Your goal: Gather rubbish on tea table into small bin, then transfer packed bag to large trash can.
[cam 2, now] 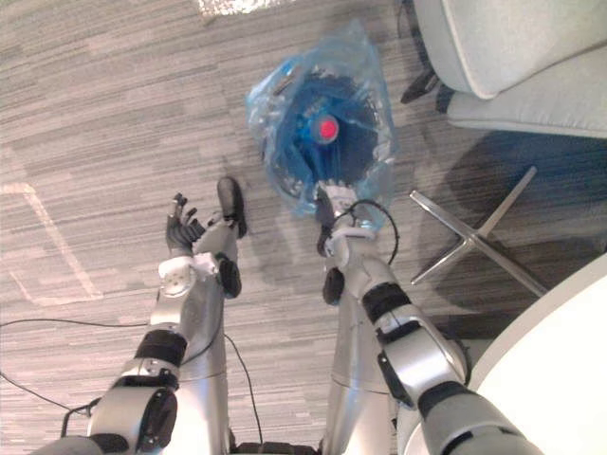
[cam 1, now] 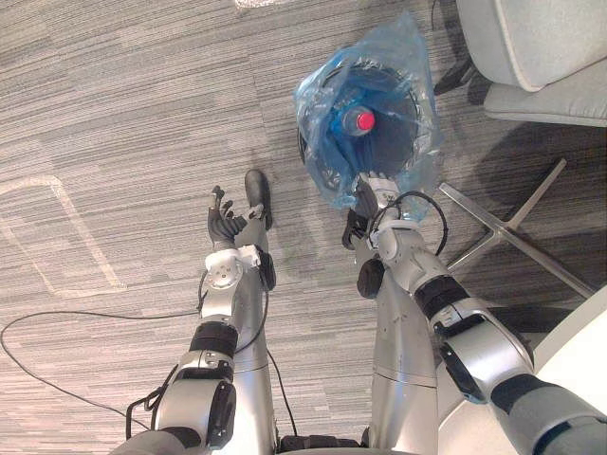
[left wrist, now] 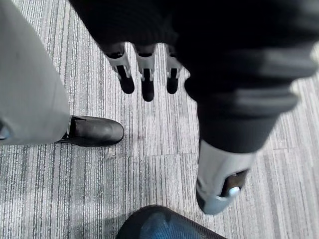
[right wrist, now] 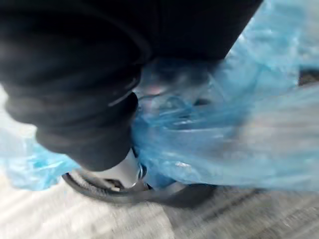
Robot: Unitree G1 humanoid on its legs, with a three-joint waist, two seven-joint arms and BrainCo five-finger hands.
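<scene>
1. Your right hand (cam 1: 372, 194) is at the near rim of the small bin (left wrist: 134, 226), buried in the blue bag (cam 1: 394, 57). Its fingers are hidden in the plastic, so I can't tell if it grips.
2. Your left hand (cam 1: 226, 223) is released, fingers relaxed, over bare carpet left of the bin and touching nothing.
3. The bag sits in the bin on the floor in front of you, with its loose edge flared out over the rim, most on the far side.
4. Risk: pulling from the near edge only could tip the bin toward you or drag it up with the bag.
5. Risk: the mouth isn't gathered, so a slanted lift could spill the bottle (cam 1: 363, 120).
6. Risk: thin plastic may snag on the mesh rim, or on the chair base (cam 1: 512, 227) just right of the bin.
7. Orientation: the bag's mouth points up and its long axis is vertical. The bottle stands roughly on end, red cap up.
</scene>
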